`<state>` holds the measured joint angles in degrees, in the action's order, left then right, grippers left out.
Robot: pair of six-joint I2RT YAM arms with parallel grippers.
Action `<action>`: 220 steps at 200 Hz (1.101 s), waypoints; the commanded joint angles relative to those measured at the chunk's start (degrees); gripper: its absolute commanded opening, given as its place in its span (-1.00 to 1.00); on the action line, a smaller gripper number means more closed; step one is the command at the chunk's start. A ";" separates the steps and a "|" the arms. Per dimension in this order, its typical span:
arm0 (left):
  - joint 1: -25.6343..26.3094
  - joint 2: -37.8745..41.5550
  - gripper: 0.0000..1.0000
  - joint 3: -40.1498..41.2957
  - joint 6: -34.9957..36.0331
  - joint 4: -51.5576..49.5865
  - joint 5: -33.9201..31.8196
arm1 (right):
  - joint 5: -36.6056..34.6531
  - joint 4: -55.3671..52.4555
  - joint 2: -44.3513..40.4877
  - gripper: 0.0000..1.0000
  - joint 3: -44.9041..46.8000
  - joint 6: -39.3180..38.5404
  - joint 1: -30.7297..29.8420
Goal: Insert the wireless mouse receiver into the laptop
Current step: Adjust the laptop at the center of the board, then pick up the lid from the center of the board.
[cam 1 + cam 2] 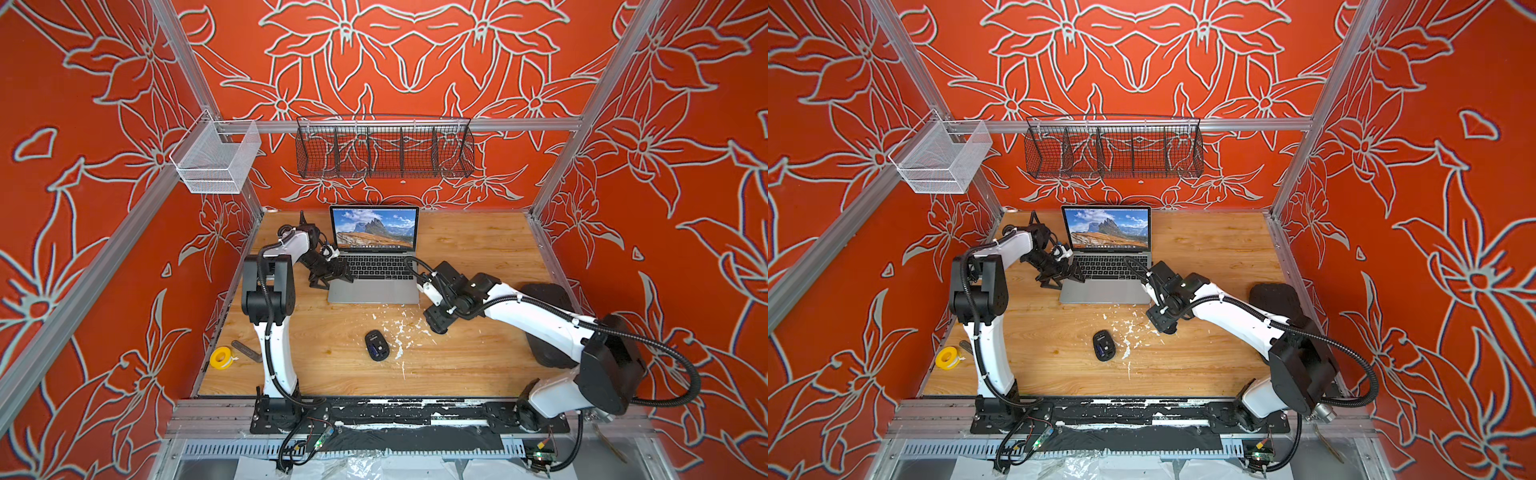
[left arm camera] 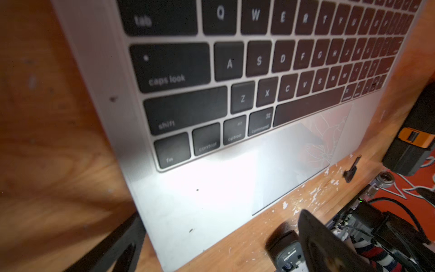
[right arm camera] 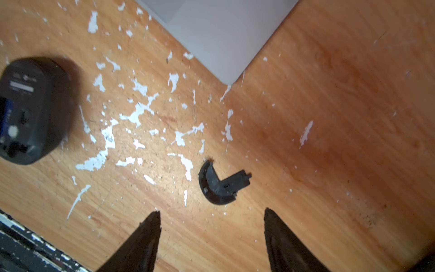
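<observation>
The laptop, smooth silver-grey, is facing us; the left gripper is gaping wide at its left edge, the right gripper pointing down, wide, empty, near a curved black cover.

Orange-red walls, pale flower outlines, all around me.
Silver-grey laptop, black keys, blue-and-tan mountain screen; table light wood grain, flecked white; mouse black; cover piece black; tape roll yellow; far-left basket white mesh; long basket black wire; my right claw black.
</observation>
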<state>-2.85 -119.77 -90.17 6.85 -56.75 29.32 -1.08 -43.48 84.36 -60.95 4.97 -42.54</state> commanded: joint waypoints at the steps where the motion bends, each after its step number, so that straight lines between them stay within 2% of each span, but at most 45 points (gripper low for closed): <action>1: 0.47 8.47 0.99 3.26 0.42 2.77 -4.64 | -1.85 -3.60 -0.52 0.40 1.74 4.20 -1.63; 49: 2.53 23.48 1.00 10.99 4.31 4.72 -7.56 | -3.47 -2.53 6.20 0.12 1.26 3.41 -3.73; 76: 7.78 33.61 1.00 19.56 10.02 7.26 -16.90 | -3.12 -2.17 10.55 0.00 -0.51 1.78 -4.07; 88: 8.56 37.82 0.99 22.87 11.02 8.06 -20.19 | -2.90 -2.31 12.28 -0.03 -1.16 1.28 -4.21; 126: 10.91 53.01 0.96 34.60 15.04 12.17 -21.33 | -4.26 -1.60 15.59 -0.14 -2.02 0.20 -4.56; 162: 16.99 65.76 0.95 45.01 25.20 12.28 -24.61 | -8.56 -0.96 17.38 -0.32 -2.84 0.49 -4.56; 189: 20.79 69.46 0.95 47.86 32.57 7.69 -23.63 | -10.60 -1.03 18.15 -0.65 -2.71 1.68 -4.47; 210: 25.44 68.92 0.95 51.05 37.13 8.46 -22.55 | -10.43 -0.07 16.80 -1.00 -1.89 3.01 -4.43; 220: 27.37 67.50 0.95 52.15 38.13 10.08 -21.80 | -10.23 0.68 14.61 -1.00 -1.13 3.79 -4.47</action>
<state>20.67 -50.37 -40.69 37.06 -46.92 6.07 -9.78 -43.48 101.36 -62.76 6.98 -46.63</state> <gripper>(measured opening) 0.976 0.054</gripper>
